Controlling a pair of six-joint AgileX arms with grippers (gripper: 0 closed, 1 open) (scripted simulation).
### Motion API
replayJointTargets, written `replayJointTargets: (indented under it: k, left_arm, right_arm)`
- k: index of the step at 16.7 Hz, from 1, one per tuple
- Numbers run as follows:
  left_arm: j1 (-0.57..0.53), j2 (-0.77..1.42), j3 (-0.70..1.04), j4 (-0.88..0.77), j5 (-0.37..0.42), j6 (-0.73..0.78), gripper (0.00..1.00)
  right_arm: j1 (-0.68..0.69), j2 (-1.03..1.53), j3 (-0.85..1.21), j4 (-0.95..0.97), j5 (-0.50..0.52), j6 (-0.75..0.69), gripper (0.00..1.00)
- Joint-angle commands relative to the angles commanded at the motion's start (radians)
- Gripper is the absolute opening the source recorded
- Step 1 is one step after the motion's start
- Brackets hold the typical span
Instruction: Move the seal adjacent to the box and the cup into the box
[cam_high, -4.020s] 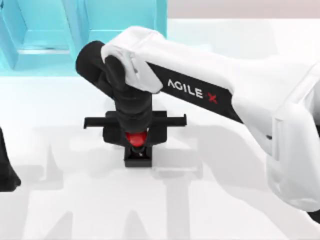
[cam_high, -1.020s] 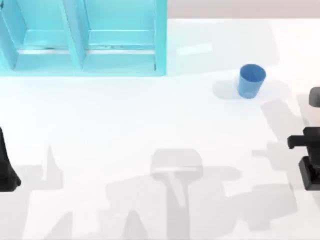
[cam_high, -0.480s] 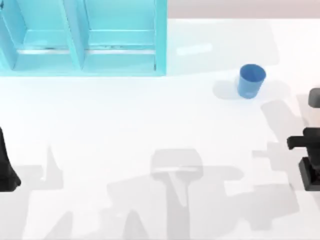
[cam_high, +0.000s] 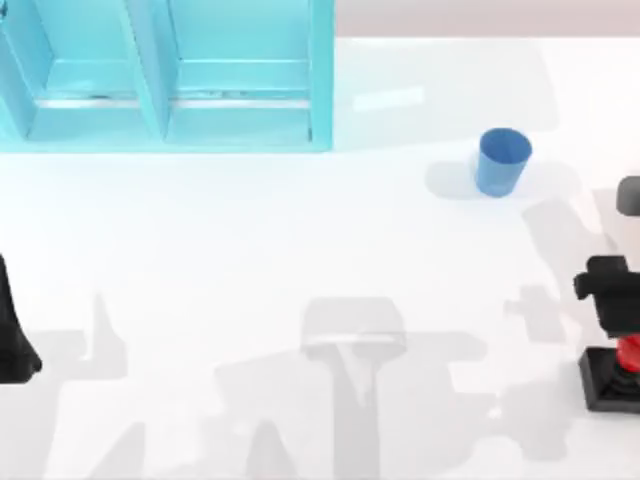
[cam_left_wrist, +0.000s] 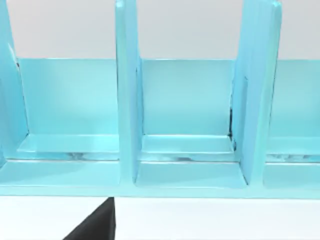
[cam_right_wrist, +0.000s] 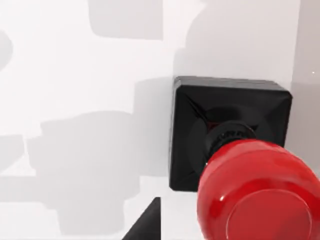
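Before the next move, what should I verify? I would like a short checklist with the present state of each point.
1. Seal beside box: not ok, it is at the table's right edge.
2. Seal upright: ok.
3. Cup inside box: not ok, it is on the table.
4. Cup upright: ok.
5. Right pincer close to seal: ok.
6. Left pincer out of the way: ok, parked at the left edge.
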Motion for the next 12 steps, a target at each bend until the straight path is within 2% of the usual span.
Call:
replayJointTargets:
  k: [12]
  left_arm:
    - [0.0, 0.0, 0.0, 0.0, 0.0, 0.0, 1.0]
  right_arm:
    - [-0.003, -0.001, 0.039, -0.04, 0.0, 0.003, 1.0]
